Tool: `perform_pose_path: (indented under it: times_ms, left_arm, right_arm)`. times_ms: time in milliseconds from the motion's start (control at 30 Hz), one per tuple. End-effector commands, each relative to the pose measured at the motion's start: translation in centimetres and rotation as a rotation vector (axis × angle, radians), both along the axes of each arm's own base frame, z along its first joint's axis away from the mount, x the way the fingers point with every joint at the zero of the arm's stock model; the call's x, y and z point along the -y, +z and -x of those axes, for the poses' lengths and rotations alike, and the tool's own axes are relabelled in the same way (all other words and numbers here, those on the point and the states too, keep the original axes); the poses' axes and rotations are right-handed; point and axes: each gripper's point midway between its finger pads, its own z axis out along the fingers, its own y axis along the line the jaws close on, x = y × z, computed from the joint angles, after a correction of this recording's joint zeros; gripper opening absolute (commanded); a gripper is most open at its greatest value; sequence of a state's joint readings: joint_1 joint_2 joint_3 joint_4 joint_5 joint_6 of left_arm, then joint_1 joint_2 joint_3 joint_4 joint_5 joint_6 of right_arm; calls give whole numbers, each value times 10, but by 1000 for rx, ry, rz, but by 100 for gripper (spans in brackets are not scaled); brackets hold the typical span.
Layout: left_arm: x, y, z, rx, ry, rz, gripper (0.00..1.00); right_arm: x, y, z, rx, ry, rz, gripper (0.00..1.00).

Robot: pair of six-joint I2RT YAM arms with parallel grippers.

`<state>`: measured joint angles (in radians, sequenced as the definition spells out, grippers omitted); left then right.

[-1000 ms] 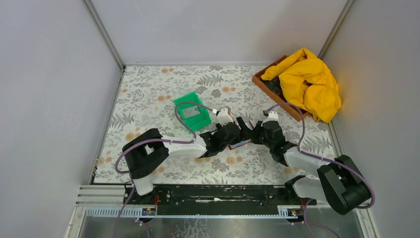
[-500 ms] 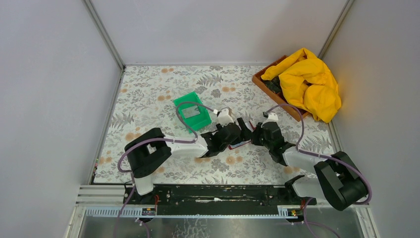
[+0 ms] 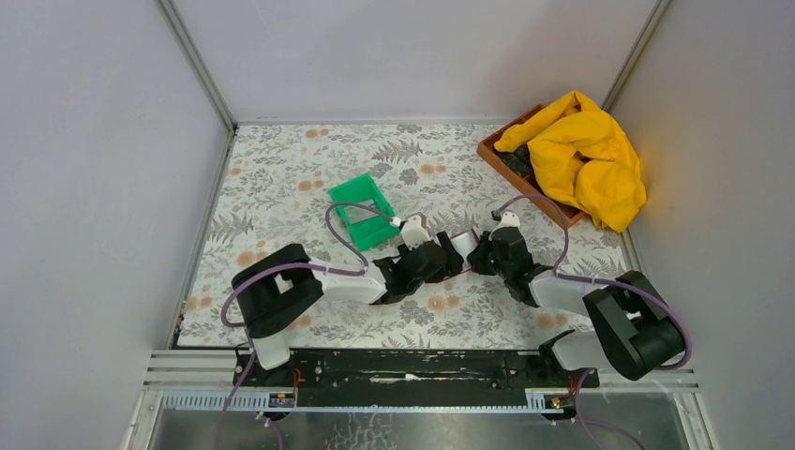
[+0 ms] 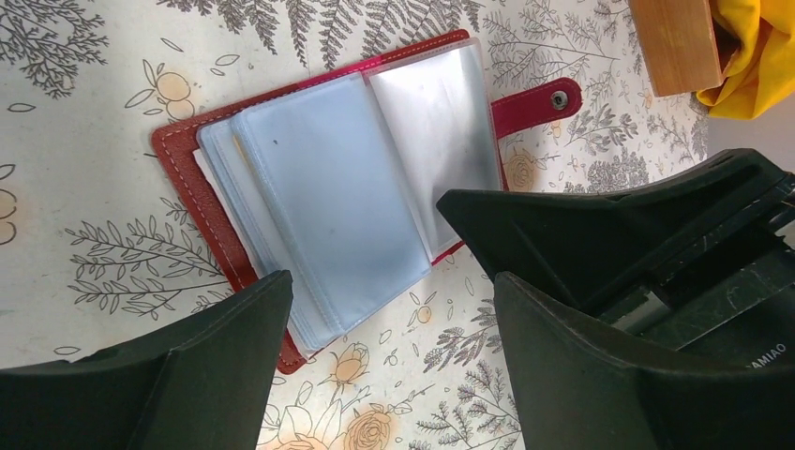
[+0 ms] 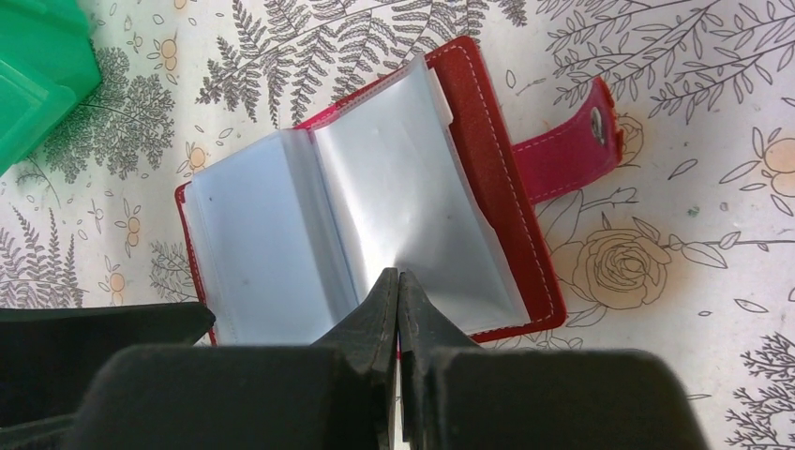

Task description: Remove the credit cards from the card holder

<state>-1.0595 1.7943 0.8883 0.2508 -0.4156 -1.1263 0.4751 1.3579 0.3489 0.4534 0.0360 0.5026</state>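
Open flat on matte fern-print counter (image 3: 281, 187), btw both arms: card holder (image 4: 337, 197) w/ dark red stitched leather-look cover, snap-stud strap out sideways, glossy pale blue-grey plastic sleeves fanned like pages. L tool (image 4: 389, 281) spread wide, blunt black wedge fingers straddling holder's edge, gripping nothing. R tool (image 5: 398, 281) pinched fully closed, tip at sleeve fold; can't tell if anything caught.

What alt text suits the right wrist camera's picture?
A dark red card holder lies open on a floral tablecloth, pale sleeves fanned. The shut right gripper points at the sleeves' near edge; a green bin shows top left.
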Motion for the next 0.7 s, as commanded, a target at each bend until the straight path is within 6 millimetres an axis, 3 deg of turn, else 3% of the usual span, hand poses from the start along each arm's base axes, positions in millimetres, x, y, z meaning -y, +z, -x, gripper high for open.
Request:
perform_pose_path:
  times_ms: [0, 233, 667]
  left_arm:
    - [-4, 17, -8, 40, 42, 45, 86]
    - [2, 9, -8, 23, 31, 43, 86]
    - [25, 18, -21, 44, 4, 77, 86]
  right_arm:
    - [-11, 17, -13, 44, 18, -35, 0]
    - [-11, 18, -13, 49, 20, -33, 0]
    - [-13, 13, -11, 29, 32, -36, 0]
